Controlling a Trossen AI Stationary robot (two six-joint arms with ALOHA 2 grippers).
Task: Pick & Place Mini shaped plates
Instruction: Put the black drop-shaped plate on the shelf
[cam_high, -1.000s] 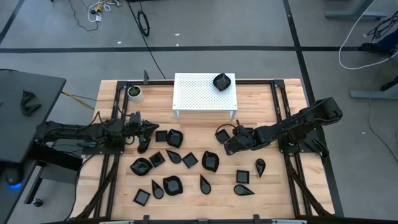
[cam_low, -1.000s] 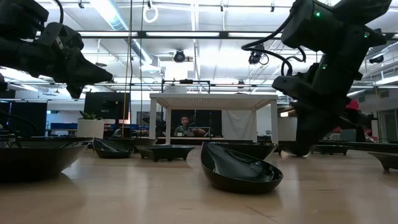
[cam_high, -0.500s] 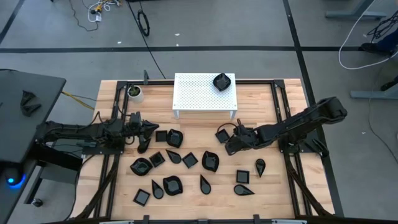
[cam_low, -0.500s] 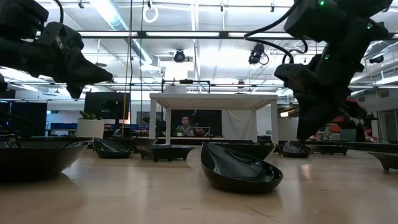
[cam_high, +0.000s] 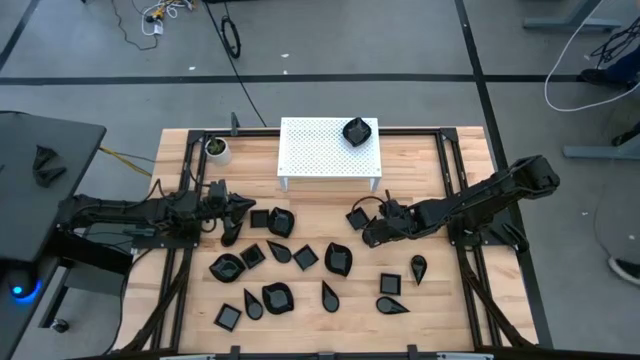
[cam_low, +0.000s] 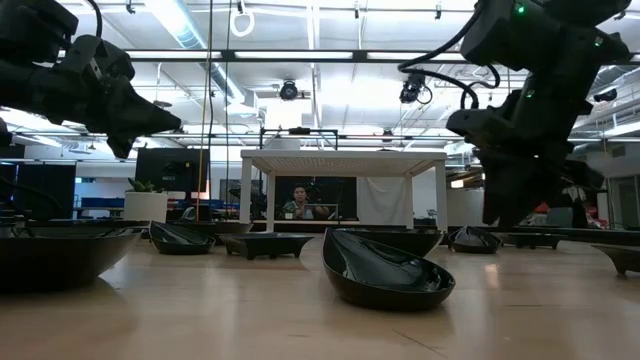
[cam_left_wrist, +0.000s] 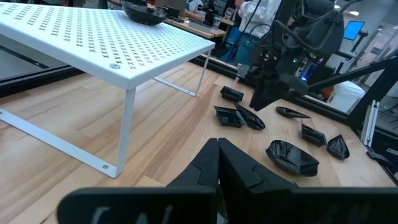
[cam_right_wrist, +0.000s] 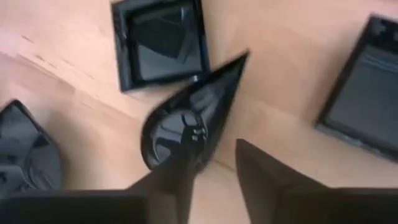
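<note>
Several mini shaped plates (cam_high: 283, 256), glossy black teardrops, squares and shells, lie flat on the wooden table between the arms. Another plate (cam_high: 358, 130) sits on the white perforated rack (cam_high: 318, 150). My right gripper (cam_high: 368, 236) hovers right of centre, just above the table (cam_low: 503, 208), with its fingers parted and empty over a teardrop plate (cam_right_wrist: 189, 112). Two square plates (cam_right_wrist: 158, 46) lie on the wood beyond it. My left gripper (cam_high: 237, 208) waits shut, held above the table's left part (cam_left_wrist: 217, 155). My right gripper is open above the teardrop plate's wide round end (cam_right_wrist: 163, 142). One finger (cam_right_wrist: 177, 180) lies over the dish's hollow and the other finger (cam_right_wrist: 261, 174) stands outside its rim. The pointed tip (cam_right_wrist: 242, 59) points away from the fingers.
The white rack stands at the table's far middle. A small white cup (cam_high: 216, 150) is at the far left. Black frame rails (cam_high: 450, 180) run along both sides. A large shell plate (cam_low: 385, 268) lies near the low camera. A person (cam_low: 297, 202) sits beyond the table.
My right gripper has risen a little from the table top, where it stood a second ago, and has shifted slightly toward the table's right edge. A plate on the table behind it now shows in the low view.
</note>
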